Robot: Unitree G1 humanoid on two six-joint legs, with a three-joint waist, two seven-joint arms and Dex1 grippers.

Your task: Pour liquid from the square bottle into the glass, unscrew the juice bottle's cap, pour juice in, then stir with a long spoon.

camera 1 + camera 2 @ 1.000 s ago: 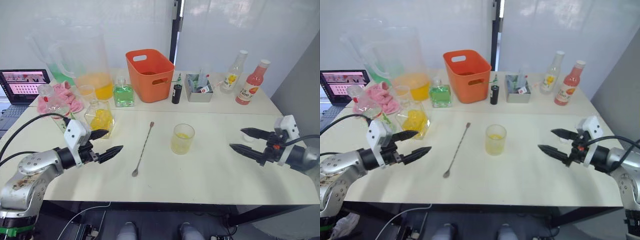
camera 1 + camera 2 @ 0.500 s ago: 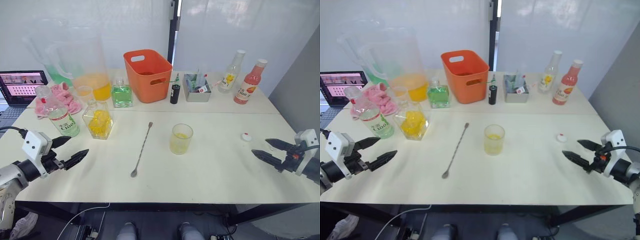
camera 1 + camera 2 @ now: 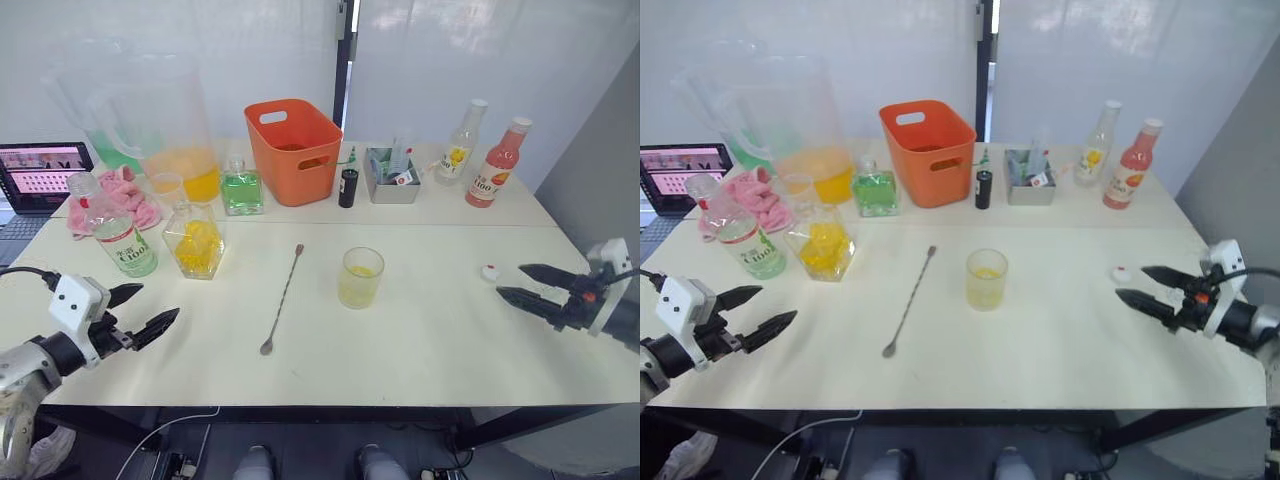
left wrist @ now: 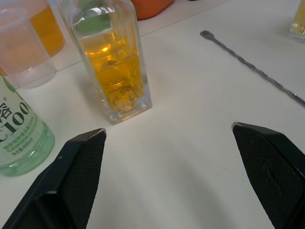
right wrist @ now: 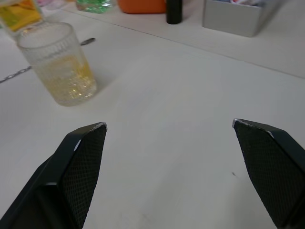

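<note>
Hands wide open at both sides, glass in the middle

Glass [image 3: 360, 277] stands upright near the middle of the tabletop [image 3: 430, 340], with a little yellow drink at its bottom. Just beside it, on the robot's left, lies the long spoon [image 3: 284, 297], flat on the tabletop, its small bowl at the near end.

The juice bottle [image 3: 116, 233] with the green-and-white label stands on the left side, close to the square bottle [image 3: 197, 239] with yellow liquid. The top of the juice bottle is hard to make out, so maybe its cap is off. A small white cap [image 3: 490, 271] with a bit of red lies on the tabletop on the right side.

The left hand [image 3: 136, 312] is low near the front left edge, fingers spread apart and grasping nothing. The right hand [image 3: 522, 283] is near the right edge, just beside the cap, fingers also spread and bare.

At the back are an orange basket [image 3: 296, 148], a green bottle [image 3: 241, 187], a big jug [image 3: 165, 120] with orange drink, a grey box [image 3: 392, 176], a yellow-label bottle [image 3: 462, 144] and a pink-red bottle [image 3: 497, 166]. A pink cloth [image 3: 118, 198] and a laptop [image 3: 38, 173] sit at the far left.
</note>
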